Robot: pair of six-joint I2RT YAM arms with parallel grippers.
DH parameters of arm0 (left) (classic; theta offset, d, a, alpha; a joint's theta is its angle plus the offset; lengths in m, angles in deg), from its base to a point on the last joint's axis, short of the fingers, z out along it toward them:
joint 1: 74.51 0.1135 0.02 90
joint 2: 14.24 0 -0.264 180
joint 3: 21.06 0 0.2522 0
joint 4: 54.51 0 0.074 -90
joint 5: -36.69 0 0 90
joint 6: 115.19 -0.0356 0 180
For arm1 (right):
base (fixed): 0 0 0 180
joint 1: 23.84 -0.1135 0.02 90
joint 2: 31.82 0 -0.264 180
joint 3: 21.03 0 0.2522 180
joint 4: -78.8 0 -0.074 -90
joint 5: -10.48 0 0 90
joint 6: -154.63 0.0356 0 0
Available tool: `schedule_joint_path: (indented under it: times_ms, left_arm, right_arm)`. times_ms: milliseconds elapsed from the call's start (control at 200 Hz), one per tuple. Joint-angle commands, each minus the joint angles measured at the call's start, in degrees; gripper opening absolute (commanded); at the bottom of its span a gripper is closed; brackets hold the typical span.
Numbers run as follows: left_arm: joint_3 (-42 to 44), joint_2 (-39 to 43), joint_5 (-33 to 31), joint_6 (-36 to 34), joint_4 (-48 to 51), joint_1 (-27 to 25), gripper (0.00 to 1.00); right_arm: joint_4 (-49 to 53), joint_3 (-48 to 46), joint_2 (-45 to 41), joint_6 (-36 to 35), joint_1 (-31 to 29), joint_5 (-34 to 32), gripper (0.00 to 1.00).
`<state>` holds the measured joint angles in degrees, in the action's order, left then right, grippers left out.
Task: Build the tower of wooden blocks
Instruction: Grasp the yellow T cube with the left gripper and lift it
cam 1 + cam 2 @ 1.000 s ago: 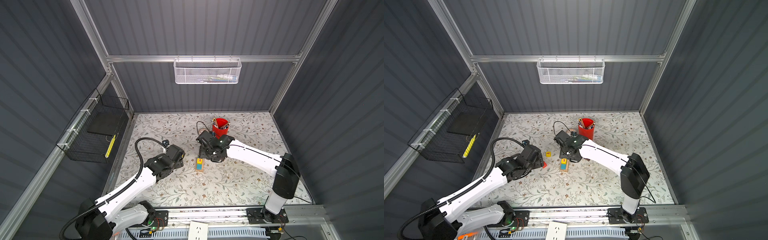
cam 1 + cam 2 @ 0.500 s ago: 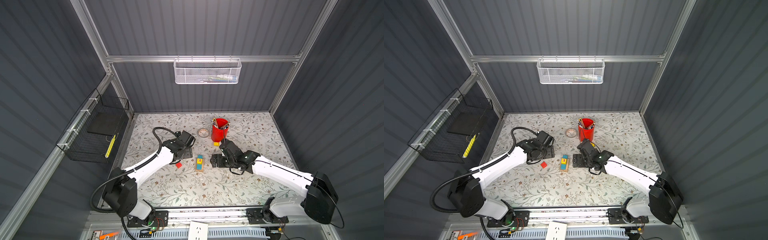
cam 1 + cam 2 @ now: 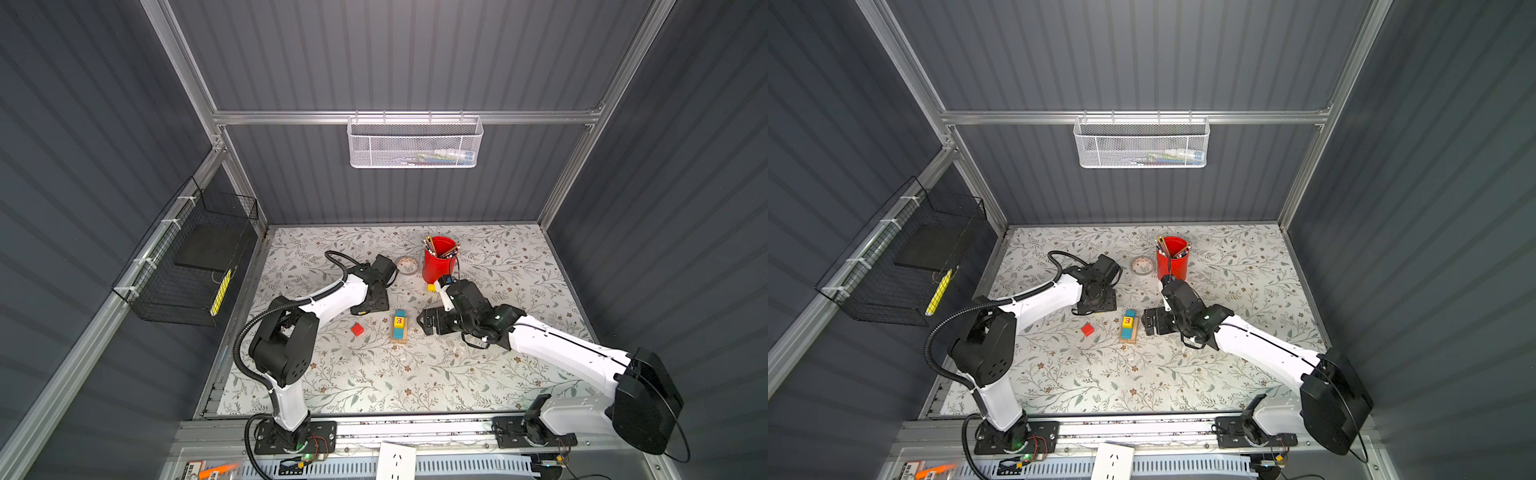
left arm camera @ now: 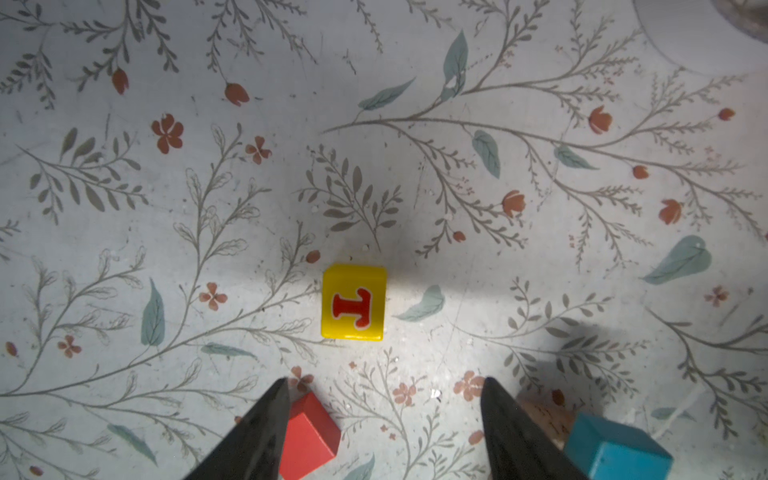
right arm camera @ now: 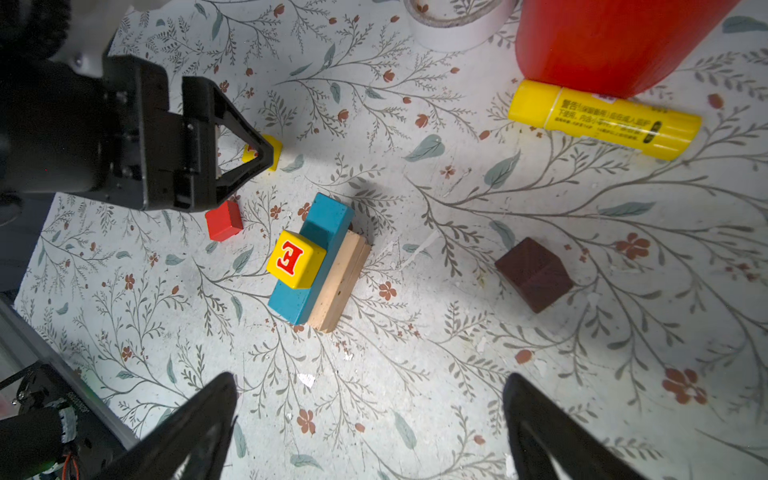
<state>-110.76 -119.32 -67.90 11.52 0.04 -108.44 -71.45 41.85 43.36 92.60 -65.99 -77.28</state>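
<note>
My right pincer (image 5: 370,376) stands open and empty beside the stack (image 3: 400,326) on the worktop (image 3: 374,374). The teal bar (image 5: 330,216) lies on the tan bar (image 5: 340,282), their long axes together pointing toward the back wall (image 3: 395,187), with the E cube (image 5: 295,259) on top. Farther back, my left pincer (image 4: 384,380) gapes empty, the T cube (image 4: 353,302) just ahead.

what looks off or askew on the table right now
The teal bar looks shifted sideways off the tan bar below it, and the E cube on top seems to overhang its edge, though the angle may exaggerate this. A yellow glue stick lies on its side beside the red cup.
</note>
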Motion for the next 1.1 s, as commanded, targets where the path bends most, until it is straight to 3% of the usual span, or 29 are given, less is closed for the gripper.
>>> schedule_joint_path:
  times_ms: [0, 470, 876, 1096]
  left_arm:
    - [-2.09, -1.99, 3.17, -4.5, 1.8, 2.21, 0.7]
    - [-2.36, -7.0, 7.56, -12.38, 0.15, 5.63, 0.57]
    - [-2.11, -9.49, 9.32, -9.94, -0.87, 5.81, 0.41]
    - [-0.7, -8.16, 8.14, -7.87, 0.52, 5.81, 0.4]
  right_arm:
    - [-1.31, -0.04, -0.27, -0.81, 0.53, 0.74, 0.99]
    - [-0.62, 1.65, 1.42, -0.11, 2.16, 0.22, 0.99]
    - [-0.24, 2.35, 2.93, 0.33, 2.59, -0.13, 0.99]
    - [-0.4, 3.35, 4.7, 0.22, 2.86, 0.71, 0.99]
